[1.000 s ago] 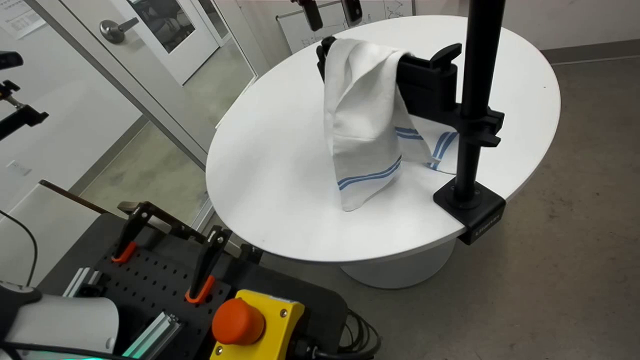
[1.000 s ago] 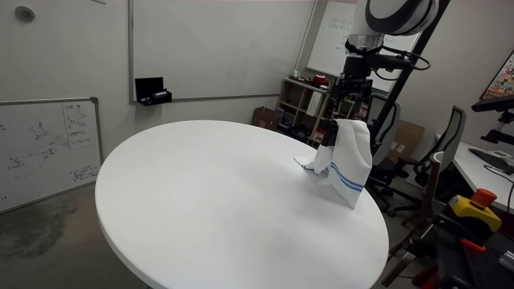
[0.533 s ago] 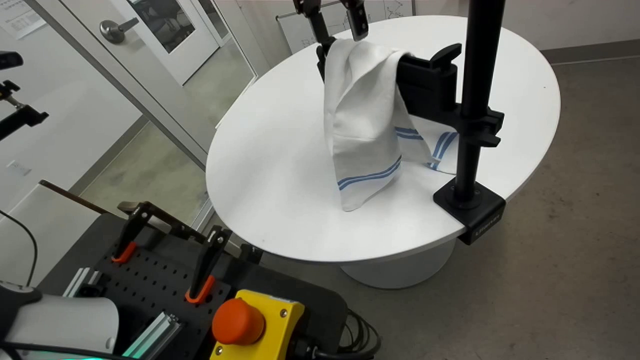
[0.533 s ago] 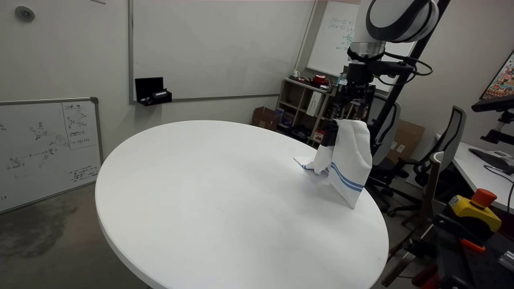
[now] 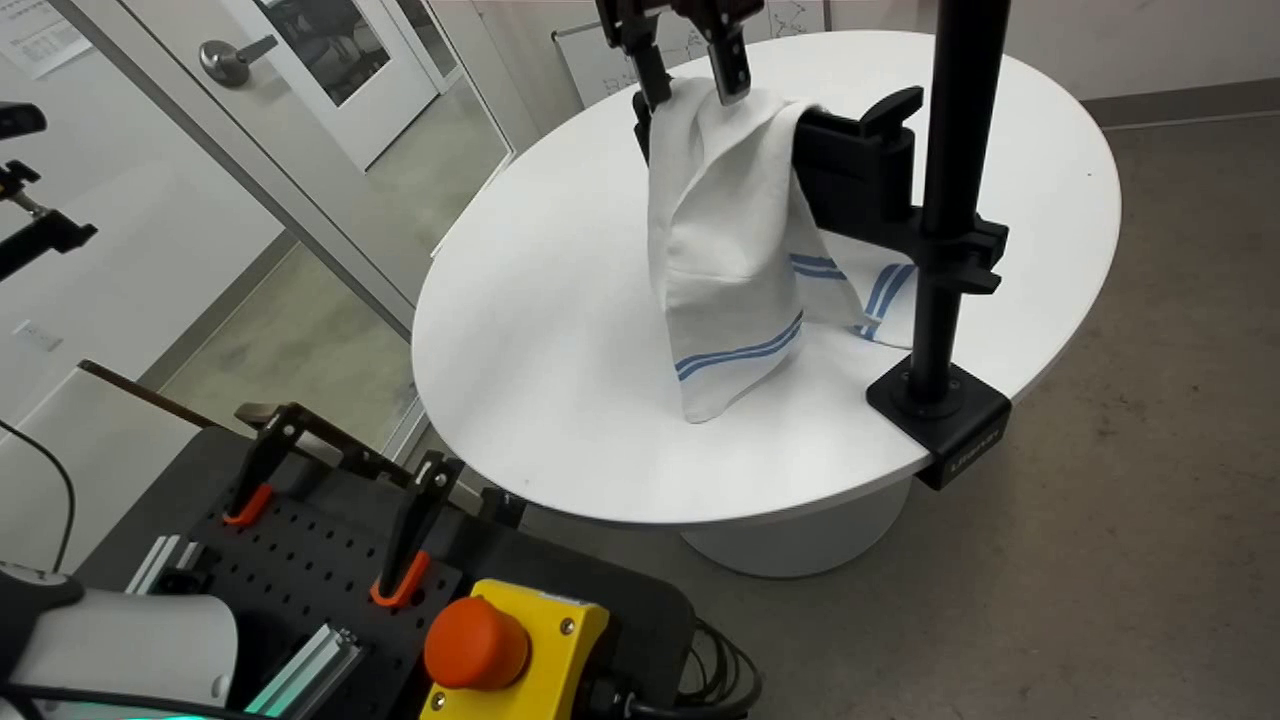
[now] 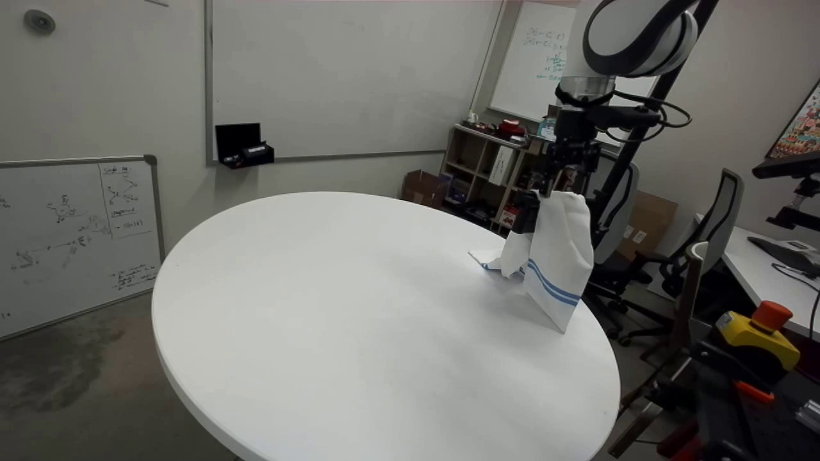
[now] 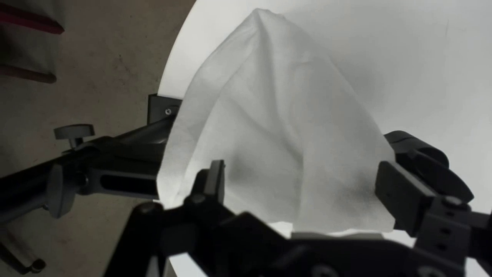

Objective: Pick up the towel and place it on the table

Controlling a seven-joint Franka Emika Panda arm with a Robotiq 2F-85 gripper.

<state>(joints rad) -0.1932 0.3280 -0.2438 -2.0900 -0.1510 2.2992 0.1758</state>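
At far left in an exterior view, and only there, is a silver-grey door handle (image 5: 228,64). Rightward, over the smooth round table (image 5: 540,400), the gripper (image 5: 695,98), cut off at the top, has its fingers parted; next is the towel (image 5: 722,230), with blue stripes in both exterior views, plain folds in the wrist view. Whether the fingers touch it is hard to tell. The soft white towel drapes over the arm of a black clamp stand (image 5: 964,130), one end lying on the table.

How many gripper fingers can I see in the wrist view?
2: one finger toward the clamp stand's pole, the other finger by the stand arm's free end, with the towel showing between them. No finger looks hidden.
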